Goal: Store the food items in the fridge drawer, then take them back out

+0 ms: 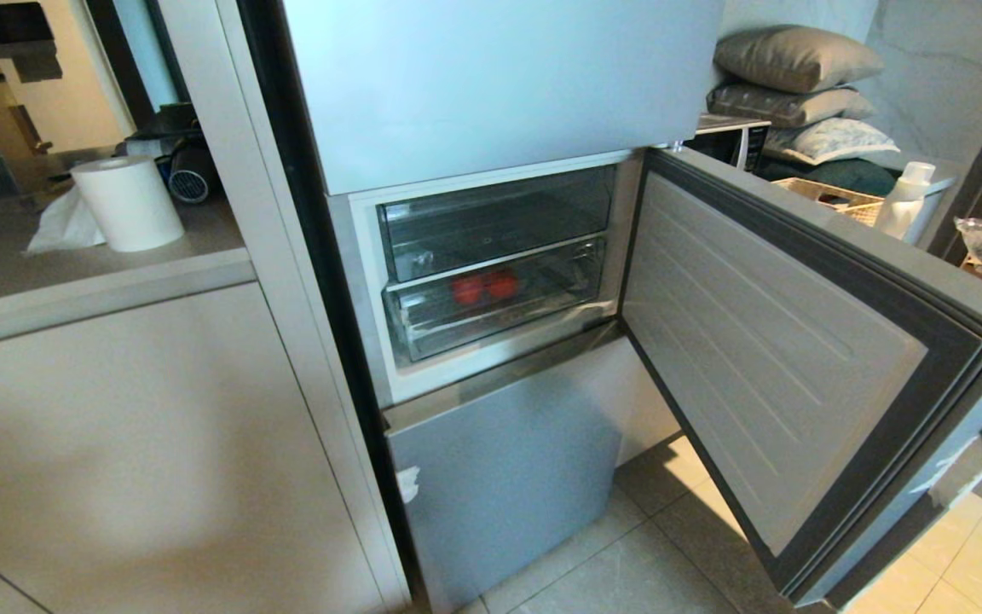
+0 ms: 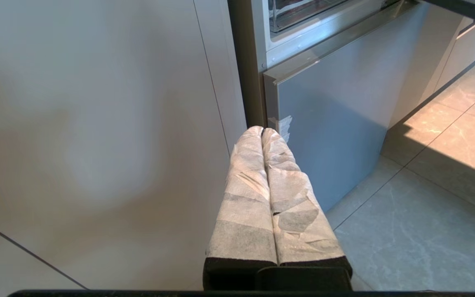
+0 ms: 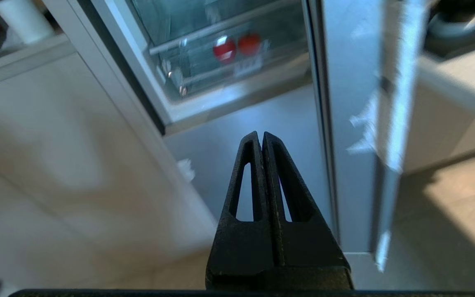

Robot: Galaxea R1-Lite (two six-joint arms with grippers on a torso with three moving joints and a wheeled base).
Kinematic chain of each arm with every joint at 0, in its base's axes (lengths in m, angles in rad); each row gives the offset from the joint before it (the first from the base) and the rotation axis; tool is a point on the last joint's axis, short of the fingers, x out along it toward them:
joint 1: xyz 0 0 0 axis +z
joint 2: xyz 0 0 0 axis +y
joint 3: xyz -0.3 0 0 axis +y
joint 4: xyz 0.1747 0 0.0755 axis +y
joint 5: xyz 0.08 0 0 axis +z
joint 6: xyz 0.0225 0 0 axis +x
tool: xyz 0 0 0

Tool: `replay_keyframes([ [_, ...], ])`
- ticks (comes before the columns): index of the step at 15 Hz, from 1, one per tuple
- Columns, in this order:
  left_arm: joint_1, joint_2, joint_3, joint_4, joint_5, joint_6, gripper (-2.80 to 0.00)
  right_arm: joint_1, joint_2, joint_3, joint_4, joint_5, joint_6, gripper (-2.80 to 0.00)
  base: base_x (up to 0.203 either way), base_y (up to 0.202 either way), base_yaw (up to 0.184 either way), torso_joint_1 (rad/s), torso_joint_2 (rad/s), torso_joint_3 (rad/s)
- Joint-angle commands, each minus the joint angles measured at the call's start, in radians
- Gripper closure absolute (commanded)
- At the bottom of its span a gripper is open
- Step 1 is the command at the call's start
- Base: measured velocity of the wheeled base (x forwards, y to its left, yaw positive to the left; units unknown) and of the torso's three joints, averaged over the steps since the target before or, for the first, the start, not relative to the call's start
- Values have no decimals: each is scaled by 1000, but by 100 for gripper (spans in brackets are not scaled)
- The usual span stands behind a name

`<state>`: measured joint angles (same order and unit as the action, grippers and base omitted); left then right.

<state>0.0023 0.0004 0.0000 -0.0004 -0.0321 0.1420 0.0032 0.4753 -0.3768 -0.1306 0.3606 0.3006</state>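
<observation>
- The left gripper (image 2: pixel 262 131) hangs low before a smooth pale cabinet panel (image 2: pixel 97 144); its two long fingers (image 2: pixel 245 198), wrapped in crinkled white tape, lie pressed together with nothing between them.
- The right gripper (image 3: pixel 261 135) is pinched closed and empty as well: bare black fingers (image 3: pixel 243 185), wedge-shaped with slotted cut-outs, pointing toward the lower fridge front.
- Underfoot lies a floor (image 1: pixel 627 571) of large grey stone-look tiles with thin grout lines.
- The bottom fridge door (image 1: pixel 499 477) is a flat, matte silver-grey sheet, closed, with a small scrap of white tape (image 1: pixel 407 483) near its left edge.
- The middle fridge door (image 1: pixel 781 358) stands swung wide to the right, its inner face ribbed with shallow diagonal grooves and framed by a dark rubber seal.
- In the opened compartment, the fridge drawer (image 1: pixel 423 333) is the lower of two clear plastic bins, glossy, with a tall front lip; it sits pushed in.
- Two round red food items (image 1: pixel 484 287) rest side by side inside that drawer, seen through its clear wall.
- Above it is an upper clear bin (image 1: pixel 491 222).
- Farther left, a white paper roll (image 1: pixel 127 203) stands on a beige counter (image 1: pixel 73 264).
- Farther right, soft grey pillows (image 1: pixel 794 77) are stacked.
</observation>
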Motion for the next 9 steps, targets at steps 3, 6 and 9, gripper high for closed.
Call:
replay_keyframes([
  [3, 1, 0, 2, -1, 0, 2, 0, 9, 460, -56, -205, 32, 12, 0, 0, 0, 0, 0, 0, 0],
  [6, 1, 0, 2, -1, 0, 2, 0, 47, 516, -79, -262, 34, 5, 0, 0, 0, 0, 0, 0, 0],
  [9, -1, 0, 2, -1, -2, 4, 0, 46, 509, -79, -262, -41, 6, 0, 0, 0, 0, 0, 0, 0],
])
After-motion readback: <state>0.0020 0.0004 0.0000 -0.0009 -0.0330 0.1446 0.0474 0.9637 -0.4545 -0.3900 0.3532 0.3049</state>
